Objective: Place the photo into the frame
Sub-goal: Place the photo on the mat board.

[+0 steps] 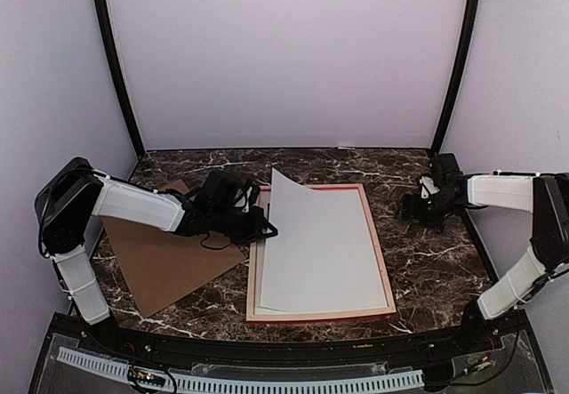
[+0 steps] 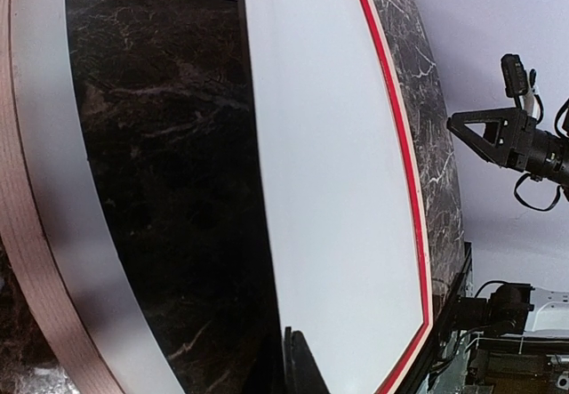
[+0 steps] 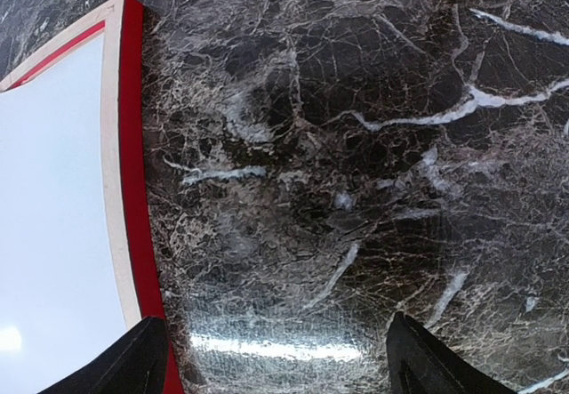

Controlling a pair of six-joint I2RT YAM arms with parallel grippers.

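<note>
Lab booth: plain white walls [image 1: 284, 56], marble tabletop [image 1: 427, 261] (two robot arms [image 1: 133, 203] mounted).

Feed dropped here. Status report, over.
Left gripper shut on photo edge; right gripper open, empty. Photo white side up over frame, left edge lifted. Nothing in the way.

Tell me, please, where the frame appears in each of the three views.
Top external: the frame lies flat in the middle of the picture.
Left wrist: its red-and-pale right rail curves down the right side.
Right wrist: the same rail runs along the left edge.
Shared landmark: the dark marble table just beyond that rail.
</note>
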